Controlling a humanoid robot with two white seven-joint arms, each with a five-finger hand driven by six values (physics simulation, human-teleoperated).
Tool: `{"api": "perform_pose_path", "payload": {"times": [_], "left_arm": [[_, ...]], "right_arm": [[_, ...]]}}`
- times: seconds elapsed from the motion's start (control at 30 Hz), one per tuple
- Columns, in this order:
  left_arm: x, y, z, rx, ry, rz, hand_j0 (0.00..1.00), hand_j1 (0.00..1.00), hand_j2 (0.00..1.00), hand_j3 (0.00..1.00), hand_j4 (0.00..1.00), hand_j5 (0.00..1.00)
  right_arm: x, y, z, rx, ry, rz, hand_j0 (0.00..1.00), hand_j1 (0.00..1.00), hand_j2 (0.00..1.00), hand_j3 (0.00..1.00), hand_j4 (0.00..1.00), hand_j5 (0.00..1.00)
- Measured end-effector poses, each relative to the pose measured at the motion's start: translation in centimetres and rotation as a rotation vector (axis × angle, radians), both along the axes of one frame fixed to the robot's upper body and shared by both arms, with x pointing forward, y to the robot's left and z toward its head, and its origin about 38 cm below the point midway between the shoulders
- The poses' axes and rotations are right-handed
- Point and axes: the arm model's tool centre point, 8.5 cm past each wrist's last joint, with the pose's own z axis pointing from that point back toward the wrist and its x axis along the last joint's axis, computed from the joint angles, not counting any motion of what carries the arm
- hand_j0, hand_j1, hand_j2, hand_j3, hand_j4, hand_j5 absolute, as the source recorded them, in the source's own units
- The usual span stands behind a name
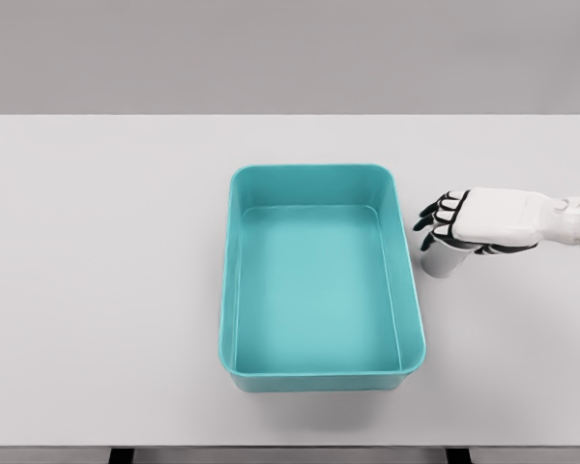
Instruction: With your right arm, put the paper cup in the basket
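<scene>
Teal basket (321, 367) sits beside right hand (464, 220), fingers curled over half-hidden paper cup (443, 261).

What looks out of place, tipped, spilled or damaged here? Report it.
Nothing stands out. The teal basket sits flat and intact on the table, with nothing inside. The paper cup stands just right of it, mostly hidden under the right robot hand; no spill shows.

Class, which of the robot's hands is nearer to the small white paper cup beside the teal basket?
Right. The right hand sits directly over the small white paper cup, just right of the teal rectangular plastic basket. The left hand is out of view.
</scene>
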Motion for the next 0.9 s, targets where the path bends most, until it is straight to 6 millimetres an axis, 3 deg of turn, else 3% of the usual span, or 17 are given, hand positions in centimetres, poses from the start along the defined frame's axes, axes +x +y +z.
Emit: {"api": "perform_pose_path", "payload": {"times": [0.53, 0.9], "left_arm": [[0.0, 0.0, 0.0, 0.000, 0.000, 0.000, 1.00, 1.00, 1.00, 1.00, 1.00, 1.00], [0.1, 0.0, 0.0, 0.000, -0.002, 0.000, 1.00, 1.00, 1.00, 1.00, 1.00, 1.00]], "right_arm": [[0.3, -0.3, 0.7, -0.016, -0.020, 0.000, 0.59, 0.59, 0.59, 0.59, 0.59, 0.59], [1.4, -1.0, 4.5, -0.026, -0.108, -0.015, 0.61, 0.61, 0.61, 0.61, 0.61, 0.61]]}}
